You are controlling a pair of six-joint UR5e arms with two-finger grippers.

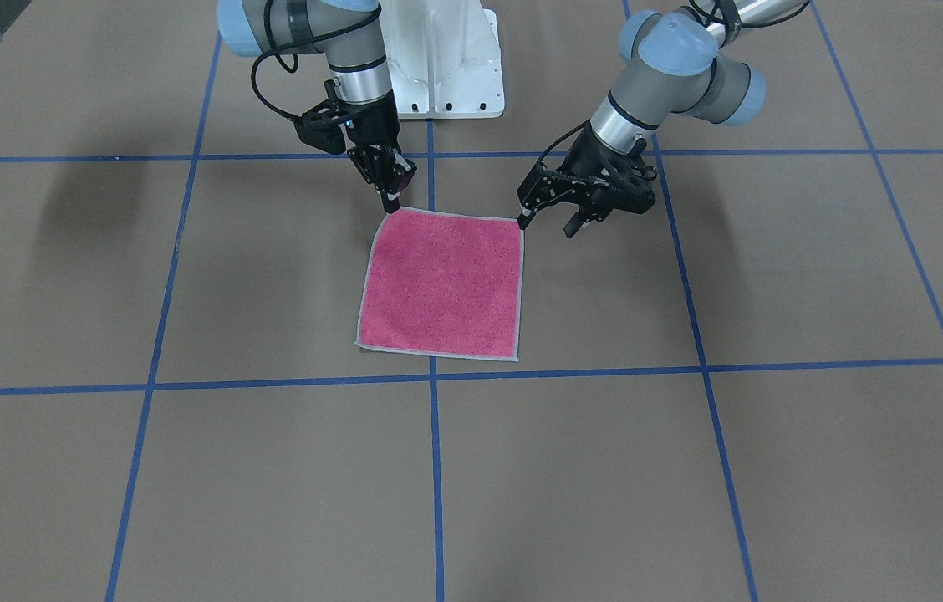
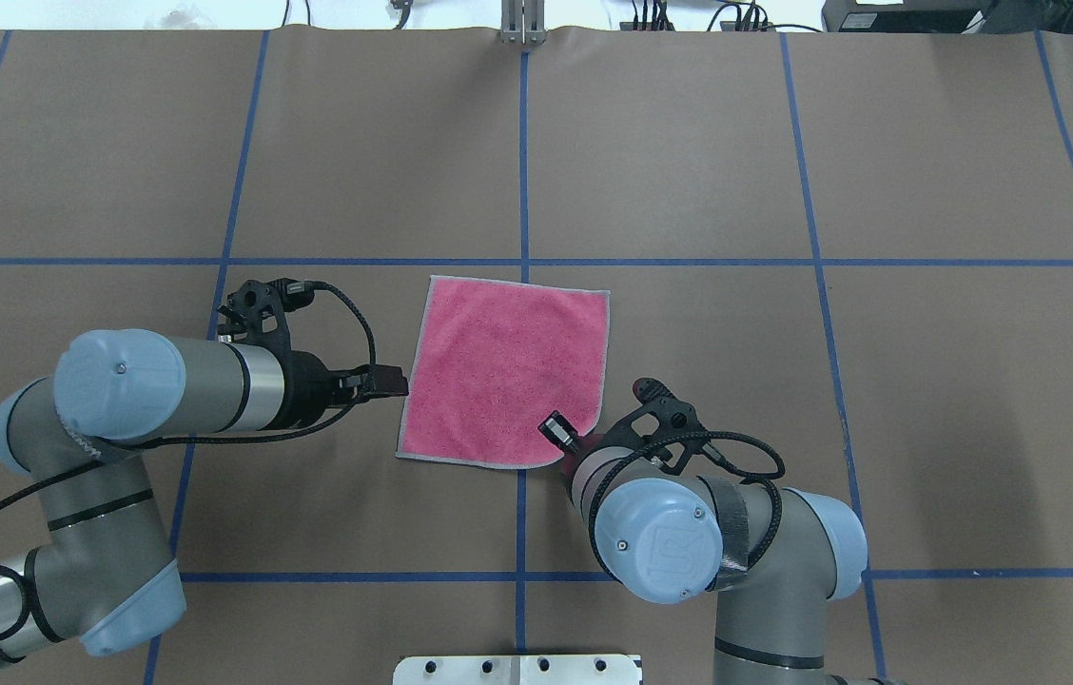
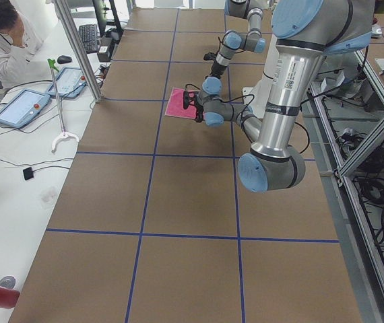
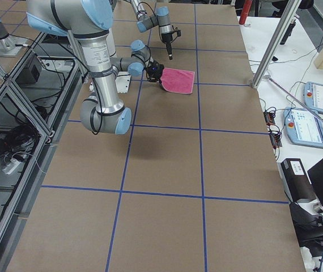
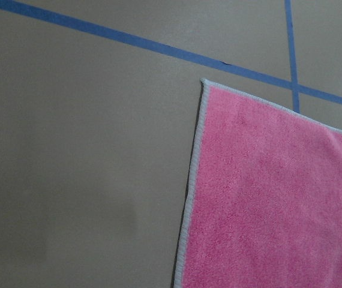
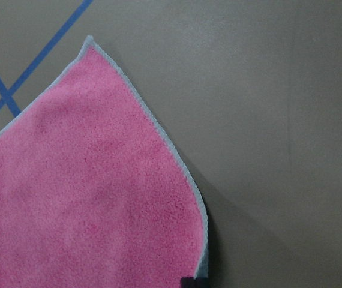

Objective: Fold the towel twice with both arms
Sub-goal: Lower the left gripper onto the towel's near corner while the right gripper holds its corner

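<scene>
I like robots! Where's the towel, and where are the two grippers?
towel [image 1: 442, 284]: front view, pink middle.
left gripper [image 1: 547, 224]: front view, between fingertips.
right gripper [image 1: 391, 202]: front view, between fingertips.

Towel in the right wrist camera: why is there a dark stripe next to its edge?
Right wrist-mounted view: that stripe is shadow under the towel, whose edge looks raised off the table. Exterior front-facing view: the right arm and left arm cast soft, blurry-edged shadows on the table too.

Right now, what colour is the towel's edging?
Light grey, around the pink towel; clearest in the left wrist view.
</scene>
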